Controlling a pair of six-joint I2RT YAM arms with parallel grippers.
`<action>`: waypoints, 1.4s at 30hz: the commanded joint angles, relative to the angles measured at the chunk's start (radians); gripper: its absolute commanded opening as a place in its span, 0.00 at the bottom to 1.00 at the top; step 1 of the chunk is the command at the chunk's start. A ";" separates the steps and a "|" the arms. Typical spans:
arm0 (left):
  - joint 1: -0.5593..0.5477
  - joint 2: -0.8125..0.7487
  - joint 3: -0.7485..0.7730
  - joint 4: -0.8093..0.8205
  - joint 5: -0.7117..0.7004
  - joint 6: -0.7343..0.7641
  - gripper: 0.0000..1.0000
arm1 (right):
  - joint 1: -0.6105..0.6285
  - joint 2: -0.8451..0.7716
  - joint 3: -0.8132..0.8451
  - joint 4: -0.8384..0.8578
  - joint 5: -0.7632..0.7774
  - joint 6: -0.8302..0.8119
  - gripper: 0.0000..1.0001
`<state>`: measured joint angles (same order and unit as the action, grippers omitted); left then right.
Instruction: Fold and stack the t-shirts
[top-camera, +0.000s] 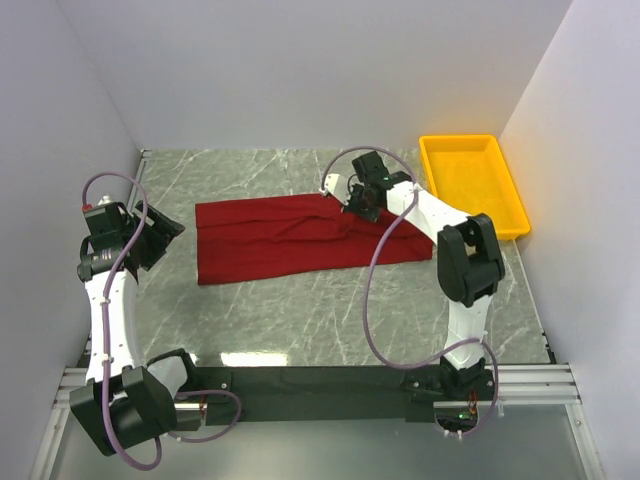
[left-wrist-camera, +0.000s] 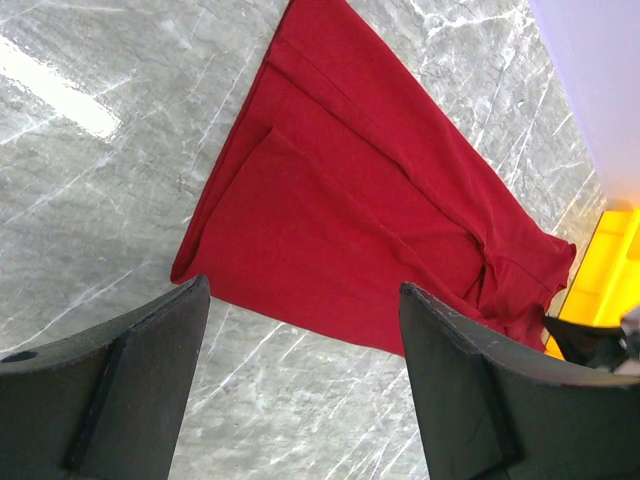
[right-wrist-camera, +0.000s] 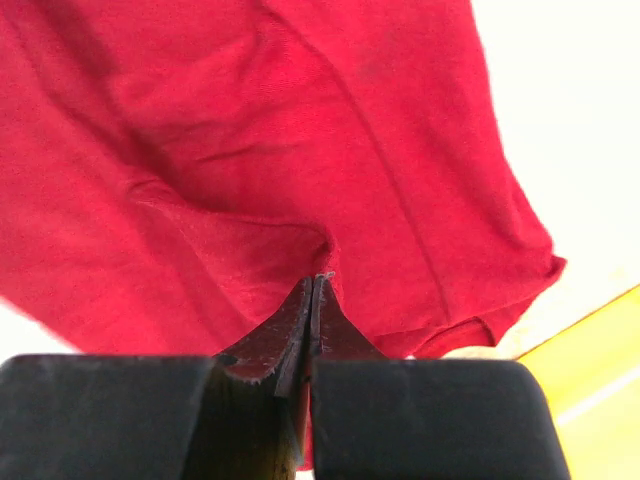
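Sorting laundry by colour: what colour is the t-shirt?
Dark red t-shirt, clearest in the left wrist view.

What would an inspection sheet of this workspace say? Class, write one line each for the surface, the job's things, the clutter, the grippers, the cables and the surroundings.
Surface: grey marbled table top, with a patch of glare near the front edge.
Job's things: one dark red t-shirt, lying as a long band across the middle, creased at its right end.
Clutter: yellow tray at the far right corner, apart from the shirt.
Grippers: left gripper open, holding nothing, off the shirt's left end; right gripper shut on a pinch of cloth at the shirt's right end.
Cables: purple cables loop along both arms.
Surroundings: white walls on three sides.
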<state>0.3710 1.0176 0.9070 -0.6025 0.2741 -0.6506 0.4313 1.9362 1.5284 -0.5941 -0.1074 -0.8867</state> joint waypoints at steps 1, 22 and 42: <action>0.005 -0.013 0.001 0.032 0.025 -0.006 0.81 | -0.005 0.033 0.073 0.060 0.080 -0.004 0.00; 0.005 0.018 -0.010 0.055 0.045 -0.014 0.81 | 0.034 0.144 0.093 0.275 0.233 -0.046 0.19; 0.006 0.035 -0.011 0.066 0.079 -0.003 0.80 | -0.334 0.055 0.096 -0.291 -0.132 0.037 0.39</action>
<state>0.3729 1.0458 0.9031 -0.5838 0.3145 -0.6491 0.1257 2.0384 1.6382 -0.7437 -0.1524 -0.8280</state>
